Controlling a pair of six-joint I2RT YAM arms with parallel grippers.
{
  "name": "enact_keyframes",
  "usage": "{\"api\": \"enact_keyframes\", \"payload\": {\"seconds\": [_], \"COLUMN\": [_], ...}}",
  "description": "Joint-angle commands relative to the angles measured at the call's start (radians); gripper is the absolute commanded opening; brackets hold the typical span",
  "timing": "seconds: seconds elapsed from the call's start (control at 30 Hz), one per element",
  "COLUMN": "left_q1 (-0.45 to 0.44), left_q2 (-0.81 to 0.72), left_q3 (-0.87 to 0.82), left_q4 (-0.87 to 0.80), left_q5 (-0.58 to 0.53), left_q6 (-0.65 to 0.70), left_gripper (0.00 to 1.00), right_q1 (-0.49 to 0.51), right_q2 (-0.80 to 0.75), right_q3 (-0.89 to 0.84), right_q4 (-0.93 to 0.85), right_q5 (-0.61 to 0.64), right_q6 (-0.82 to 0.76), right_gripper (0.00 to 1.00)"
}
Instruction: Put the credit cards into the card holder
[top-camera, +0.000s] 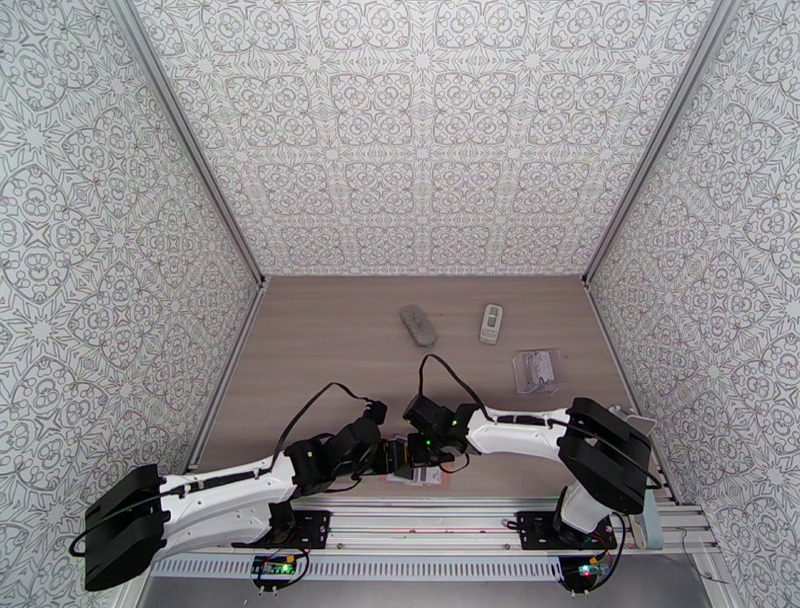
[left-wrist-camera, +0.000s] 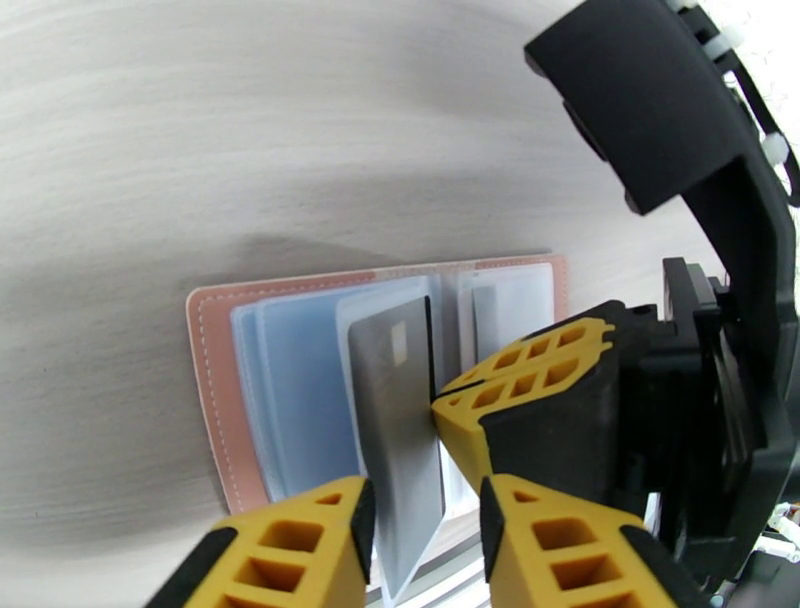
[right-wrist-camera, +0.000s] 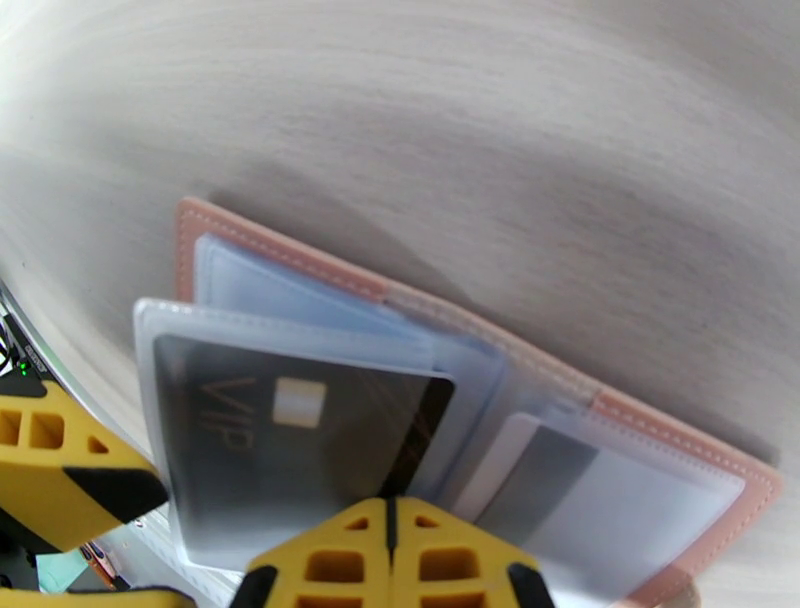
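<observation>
Pink holder (left-wrist-camera: 215, 400) lies open below; our shut right tool (left-wrist-camera: 445, 405) touches the card (left-wrist-camera: 395, 400), and our left tool (left-wrist-camera: 425, 500) narrowly straddles it.

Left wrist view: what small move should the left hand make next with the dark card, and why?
Probably ease the dark card deeper into the clear sleeve: its near end lies between the fingers of the left hand, and the shut right hand sits against the card holder.
</observation>
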Motion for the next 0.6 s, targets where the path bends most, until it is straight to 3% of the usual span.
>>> {"api": "enact_keyframes", "payload": {"seconds": [0.0,0.33,0.57], "left_q1": [-0.014,-0.015,-0.017], "left_q2": [0.008,0.013,0.031], "left_q3": [0.015,0.012,0.003], "left_q4": [0.045,0.086,0.151], "left_q5": [0.024,0.043,0.073], "left_q6": [0.013,0.003,-0.01], "left_gripper": [0.33,0.31,0.31], "right_q1": [0.007,0.006,0.007], "right_q2": [-0.002,-0.048,-0.069], "right_q3": [0.021,0.016,0.011], "right_q4": [-0.005,-0.017,-0.03], "right_q5": [0.013,0.04,0.06], "right_q6": [-0.001,0.003,0.003], "right_gripper": [0.0,0.1,0.12]}}
